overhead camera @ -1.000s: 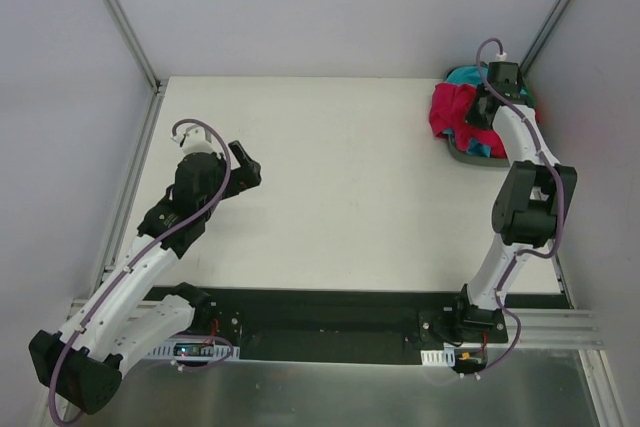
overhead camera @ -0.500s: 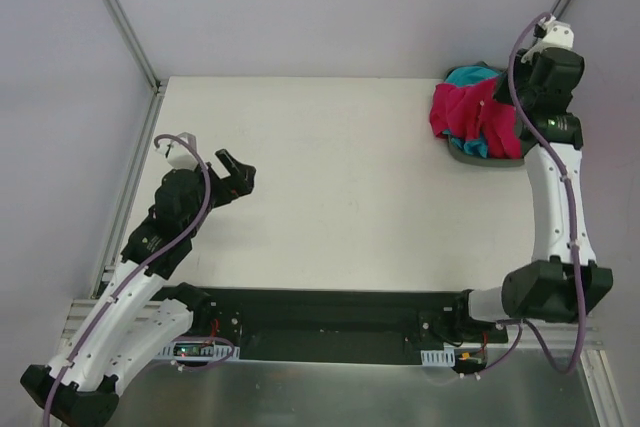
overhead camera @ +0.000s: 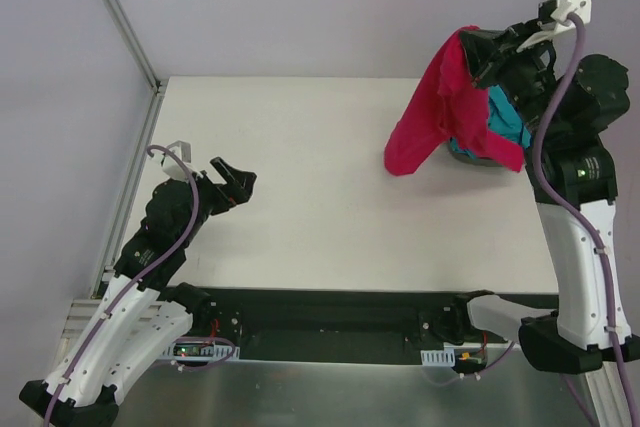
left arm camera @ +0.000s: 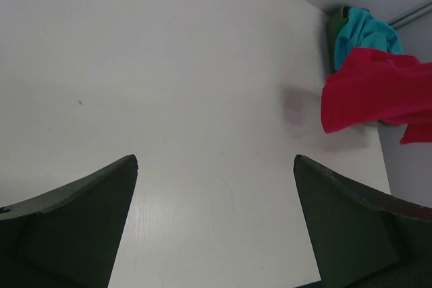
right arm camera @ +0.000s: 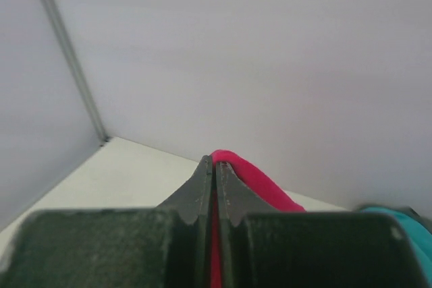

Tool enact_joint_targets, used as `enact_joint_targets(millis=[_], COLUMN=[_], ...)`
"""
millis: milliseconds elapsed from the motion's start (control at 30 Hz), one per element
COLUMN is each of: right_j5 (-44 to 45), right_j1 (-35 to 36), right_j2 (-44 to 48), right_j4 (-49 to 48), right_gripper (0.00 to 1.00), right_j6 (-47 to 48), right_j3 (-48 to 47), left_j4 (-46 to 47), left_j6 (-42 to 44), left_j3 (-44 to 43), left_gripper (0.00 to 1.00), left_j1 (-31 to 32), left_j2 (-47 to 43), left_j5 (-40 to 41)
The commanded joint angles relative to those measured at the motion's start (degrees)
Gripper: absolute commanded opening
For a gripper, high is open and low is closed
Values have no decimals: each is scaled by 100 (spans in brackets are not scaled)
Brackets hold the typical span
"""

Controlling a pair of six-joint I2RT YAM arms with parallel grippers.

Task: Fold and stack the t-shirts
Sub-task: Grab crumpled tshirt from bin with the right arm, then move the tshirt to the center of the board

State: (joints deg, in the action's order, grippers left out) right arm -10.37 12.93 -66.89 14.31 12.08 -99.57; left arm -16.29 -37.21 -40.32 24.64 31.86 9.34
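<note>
My right gripper [overhead camera: 478, 47] is shut on a fold of the crimson-red t-shirt [overhead camera: 435, 107] and holds it high above the table's far right corner. The cloth hangs down and to the left, with its lower edge over the table. In the right wrist view the red t-shirt [right arm camera: 260, 181] is pinched between the closed fingertips of the right gripper [right arm camera: 214, 162]. The teal t-shirt [overhead camera: 508, 119] lies bunched in the dark tray [overhead camera: 478, 159]. At the left side of the table my left gripper [overhead camera: 236, 180] is open and empty. Its wrist view shows the red t-shirt [left arm camera: 371, 92] and the teal t-shirt [left arm camera: 364, 28] far ahead.
White table top [overhead camera: 320, 167] spreads between the arms. Grey walls and metal frame posts [overhead camera: 120, 17] close in the back and sides. A black rail [overhead camera: 330, 322] runs along the near edge by the arm bases.
The right arm rose and swung up, pulling the red t-shirt out of the tray until it hangs in the air. The left arm drew back a little toward the near left.
</note>
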Motion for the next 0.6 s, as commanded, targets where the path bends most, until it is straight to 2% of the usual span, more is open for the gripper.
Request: enact_joint_targets(millis=[0,233,400,500,567], right_j5=[-694,-1274,-1362,-1223,-776], right_j1=[543,1158,1458,1493,1485], right_j2=[203,-350,-684,-755,-537], right_j4=[-393,-534,-806,-824,-824], right_gripper=[1,1,1,1,0], right_j6=[-582,-1199,-1436,-1471,-1375], right_j3=[-493,-949,-986,-749,-6], left_j4=[-5,-303,-787,-866,-910], left_j6=[-41,-111,-102,-172,-181], left_j3=[-82,-20,-187,-152,-135], left_gripper=[99,99,99,99,99], left_j1=[-39,-47,-47,-39,-39], left_j2=[-22,-188,-390,-443,-409], left_j5=[-398,-434,163,252,278])
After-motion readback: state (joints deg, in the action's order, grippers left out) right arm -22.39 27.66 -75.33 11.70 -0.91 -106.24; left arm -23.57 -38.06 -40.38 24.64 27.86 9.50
